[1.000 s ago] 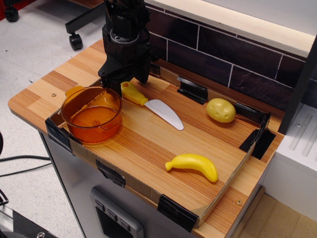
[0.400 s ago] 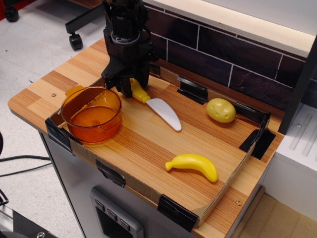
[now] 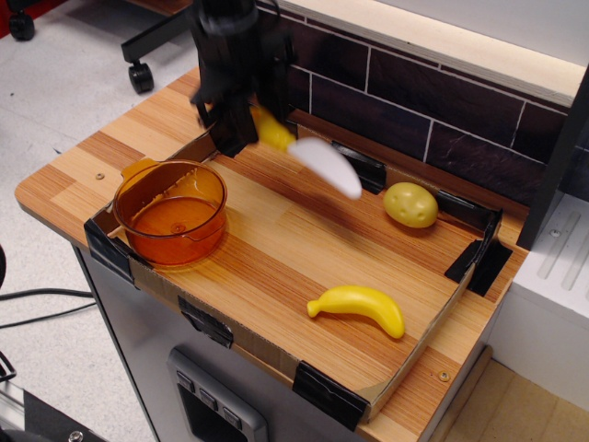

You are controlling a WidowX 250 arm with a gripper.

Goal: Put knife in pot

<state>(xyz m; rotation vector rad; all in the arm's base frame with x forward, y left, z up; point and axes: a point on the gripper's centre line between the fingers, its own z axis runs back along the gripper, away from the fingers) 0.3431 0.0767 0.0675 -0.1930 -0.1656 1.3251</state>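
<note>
Gripper [image 3: 247, 124], black and blurred, is clamped on the yellow handle of the knife [image 3: 308, 152], holding it clear of the wooden table [image 3: 304, 249]. Its white blade slants down to the right, above the boards. Just below and left of the fingers sits the pot [image 3: 171, 212], translucent orange, upright and with nothing inside, near the table's left corner. Farther right, a yellow toy potato [image 3: 410, 204] rests by the back edge, and a yellow banana [image 3: 358, 307] lies near the front, well apart from the pot.
</note>
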